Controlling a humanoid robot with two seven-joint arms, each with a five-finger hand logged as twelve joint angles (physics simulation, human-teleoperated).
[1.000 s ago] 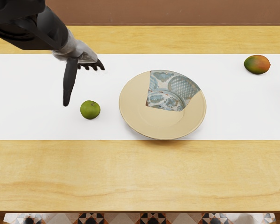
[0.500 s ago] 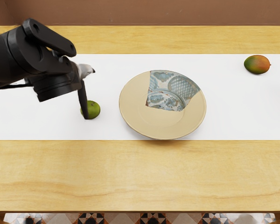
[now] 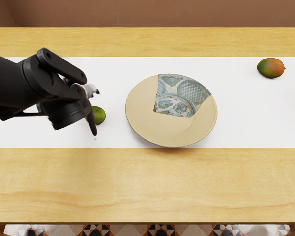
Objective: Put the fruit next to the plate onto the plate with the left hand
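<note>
The left hand (image 3: 89,102), whose grip I cannot tell, half hides the lime (image 3: 101,115) just beside the plate (image 3: 137,114), with only bare white runner (image 3: 115,129) between them and the mango (image 3: 271,68) well apart near the right edge of the surface (image 3: 147,182).

Mango (image 3: 271,68) red-green, far rt on white runner (image 3: 246,123), wood table (image 3: 147,182), patterned floor tiles (image 3: 157,230) at btm edge, brown wall (image 3: 162,12) at top

No readable text, labels, brands or numbers anywhere; the plate (image 3: 137,105) at centre frame shows only a blue-grey ornamental pattern, no lettering
</note>
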